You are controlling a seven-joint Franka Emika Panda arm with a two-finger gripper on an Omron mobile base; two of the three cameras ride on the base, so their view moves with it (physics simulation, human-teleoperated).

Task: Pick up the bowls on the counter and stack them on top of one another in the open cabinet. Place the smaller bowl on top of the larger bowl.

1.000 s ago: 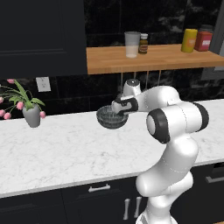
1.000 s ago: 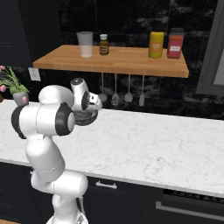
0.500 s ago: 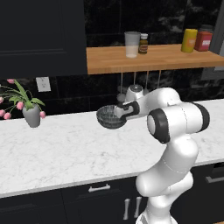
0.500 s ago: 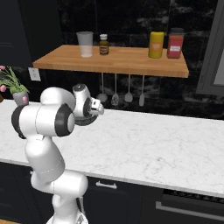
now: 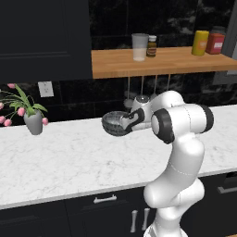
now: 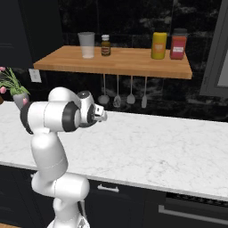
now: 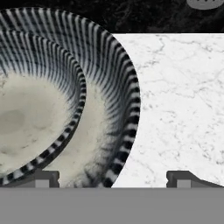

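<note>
Jaws stood wide apart astride the rim of the ribbed dark grey bowl (image 7: 65,100) with pale inside, above the white marble tabletop (image 7: 179,100).

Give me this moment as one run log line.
gripper: open, fingers either side of bowl rim | bowl: not gripped, by back of counter | open cabinet: no bowl yet

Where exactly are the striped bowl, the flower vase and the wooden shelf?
bowl (image 5: 114,124), left base view, on its ribbed outer wall.
flower vase (image 5: 34,123), left base view, on the grey pot's body.
wooden shelf (image 6: 129,62), right base view, on a bare part of the board's top.
</note>
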